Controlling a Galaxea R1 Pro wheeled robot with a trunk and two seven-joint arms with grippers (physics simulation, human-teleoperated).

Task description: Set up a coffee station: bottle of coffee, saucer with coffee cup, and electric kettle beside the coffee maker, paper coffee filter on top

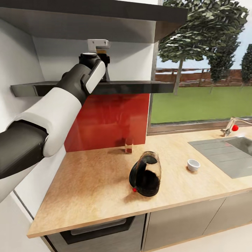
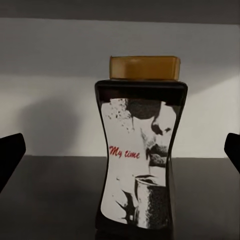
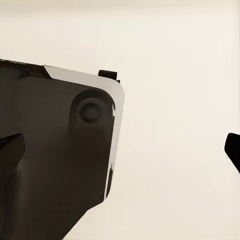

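Observation:
The bottle of coffee (image 2: 140, 150), dark with a yellowish-brown cap and a white label with red writing, stands upright on the dark kitchen shelf (image 1: 140, 86). My left gripper (image 2: 120, 155) is open, a fingertip on either side of the bottle and well apart from it. In the head view my left arm (image 1: 70, 91) reaches up to that shelf and hides most of the bottle. The smoky electric kettle (image 1: 146, 174) stands on the kitchen countertop (image 1: 87, 189), with the white coffee cup (image 1: 193, 165) to its right. My right gripper (image 3: 120, 152) is open and empty. The coffee maker and saucer are out of view.
A steel sink (image 1: 227, 154) with a faucet (image 1: 231, 126) takes up the counter's right end. A small glass object (image 1: 128, 145) stands against the red backsplash (image 1: 108, 119). A second shelf board (image 1: 91, 14) runs above the bottle. The right wrist view faces a dark-and-white robot part (image 3: 60, 150).

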